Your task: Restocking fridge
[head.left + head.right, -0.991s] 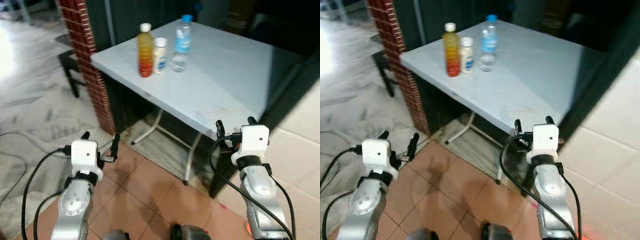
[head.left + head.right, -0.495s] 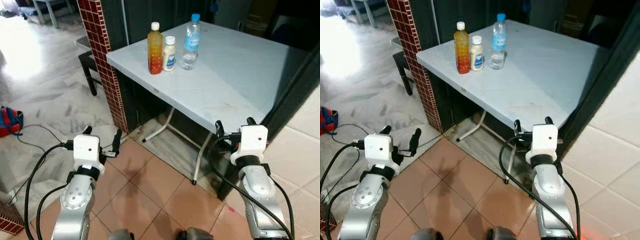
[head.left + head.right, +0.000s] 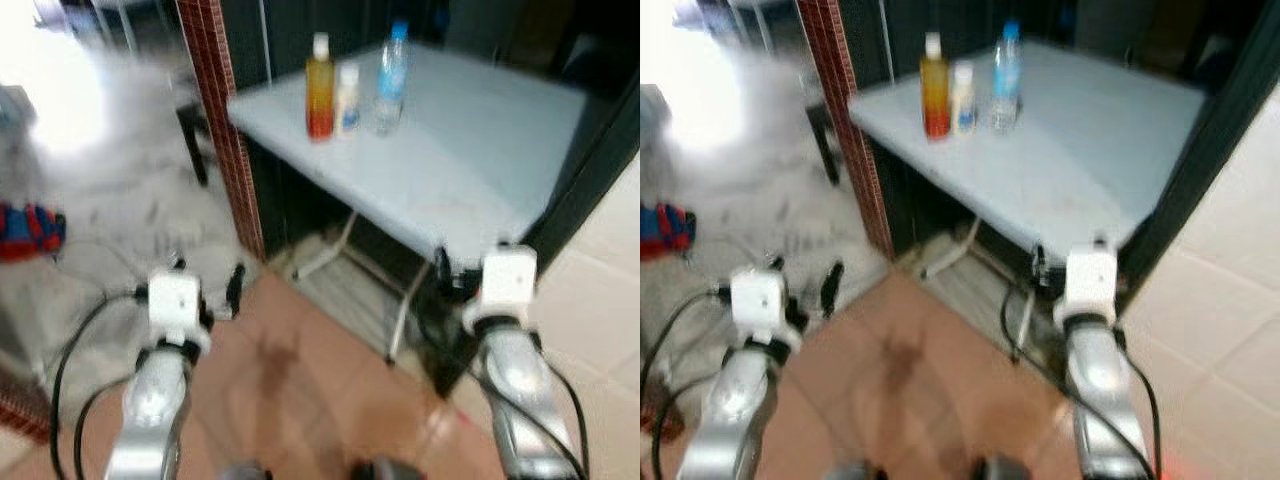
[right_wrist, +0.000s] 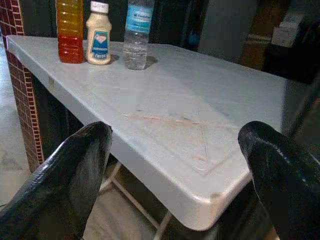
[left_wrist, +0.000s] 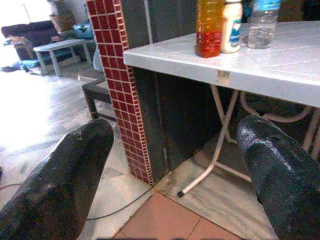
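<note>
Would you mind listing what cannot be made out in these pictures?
- Label text on the small white bottle: too small in the right wrist view, blurred in the eye views.
- Cap of the orange juice bottle: cut off by the wrist views' edge.
- Red-and-blue object on the floor: blurred in the eye views.

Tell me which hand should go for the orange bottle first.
Probably left. The orange bottle stands at the table's left end, nearer the left hand, which is open. The right hand, also open, sits by the near right corner.
</note>
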You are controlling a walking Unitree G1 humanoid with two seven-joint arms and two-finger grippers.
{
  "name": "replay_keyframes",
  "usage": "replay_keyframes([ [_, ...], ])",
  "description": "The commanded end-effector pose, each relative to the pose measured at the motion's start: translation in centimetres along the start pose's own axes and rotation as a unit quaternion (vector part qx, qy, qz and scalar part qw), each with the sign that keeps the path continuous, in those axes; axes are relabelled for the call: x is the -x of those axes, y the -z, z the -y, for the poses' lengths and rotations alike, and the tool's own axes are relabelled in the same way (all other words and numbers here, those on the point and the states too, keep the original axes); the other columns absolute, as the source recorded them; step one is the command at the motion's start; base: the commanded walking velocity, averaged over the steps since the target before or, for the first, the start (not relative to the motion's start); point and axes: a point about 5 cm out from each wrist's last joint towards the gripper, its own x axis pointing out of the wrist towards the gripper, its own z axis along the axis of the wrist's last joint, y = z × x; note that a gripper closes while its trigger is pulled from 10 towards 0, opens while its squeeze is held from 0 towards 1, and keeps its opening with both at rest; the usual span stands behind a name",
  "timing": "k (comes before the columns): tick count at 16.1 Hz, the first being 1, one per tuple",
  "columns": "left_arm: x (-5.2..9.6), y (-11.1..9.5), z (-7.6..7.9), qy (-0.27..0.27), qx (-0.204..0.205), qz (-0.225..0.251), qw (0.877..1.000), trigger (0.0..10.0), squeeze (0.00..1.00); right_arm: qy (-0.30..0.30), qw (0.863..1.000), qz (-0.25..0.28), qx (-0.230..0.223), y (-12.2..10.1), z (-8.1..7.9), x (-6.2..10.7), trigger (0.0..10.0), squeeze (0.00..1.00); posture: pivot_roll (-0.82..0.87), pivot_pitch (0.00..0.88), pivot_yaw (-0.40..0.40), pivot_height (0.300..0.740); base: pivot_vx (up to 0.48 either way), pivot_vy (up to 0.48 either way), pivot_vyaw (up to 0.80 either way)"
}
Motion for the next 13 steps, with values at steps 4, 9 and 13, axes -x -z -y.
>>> replay_keyframes([
  [4, -0.14, -0.31, -0.10, 0.001, -0.005, 0.005, 1.000, 10.0, 0.00, 0.002, 1.000, 0.002, 0.000, -0.22, 0.02, -0.14, 10.0, 0.00, 0.01, 0.000, 0.024, 0.740, 0.000, 0.000, 0.00],
  [9, -0.14, -0.31, -0.10, 0.001, -0.005, 0.005, 1.000, 10.0, 0.00, 0.002, 1.000, 0.002, 0.000, -0.22, 0.02, -0.14, 10.0, 0.00, 0.01, 0.000, 0.024, 0.740, 0.000, 0.000, 0.00],
  [13, -0.14, -0.31, -0.10, 0.001, -0.005, 0.005, 1.000, 10.0, 0.00, 0.002, 1.000, 0.002, 0.000, -0.22, 0.02, -0.14, 10.0, 0.00, 0.01, 0.000, 0.024, 0.740, 0.000, 0.000, 0.00],
])
